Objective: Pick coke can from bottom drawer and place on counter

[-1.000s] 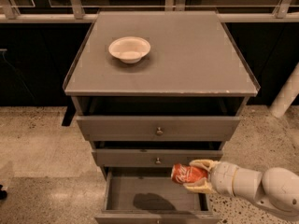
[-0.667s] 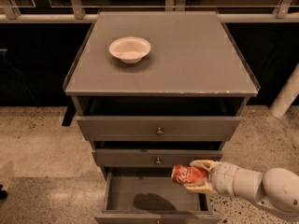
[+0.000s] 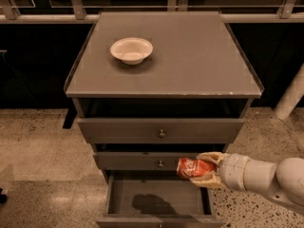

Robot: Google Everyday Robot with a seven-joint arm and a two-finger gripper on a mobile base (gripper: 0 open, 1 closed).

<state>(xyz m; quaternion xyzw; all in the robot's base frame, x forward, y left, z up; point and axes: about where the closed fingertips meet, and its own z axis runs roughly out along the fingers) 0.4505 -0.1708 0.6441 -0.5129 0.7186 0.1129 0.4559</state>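
The coke can (image 3: 193, 167) is red with white lettering and lies sideways in my gripper (image 3: 203, 169), which is shut on it. The gripper comes in from the right on a white arm and holds the can above the right part of the open bottom drawer (image 3: 159, 198), in front of the middle drawer's face. The can's shadow falls on the drawer floor. The counter (image 3: 190, 56) is the flat grey top of the cabinet, well above the gripper.
A white bowl (image 3: 132, 49) stands on the counter's back left. Two knobbed grey drawers (image 3: 161, 132) are closed above the open one. A railing and dark windows run behind the cabinet. A white post (image 3: 290, 96) stands at the right. Speckled floor surrounds the cabinet.
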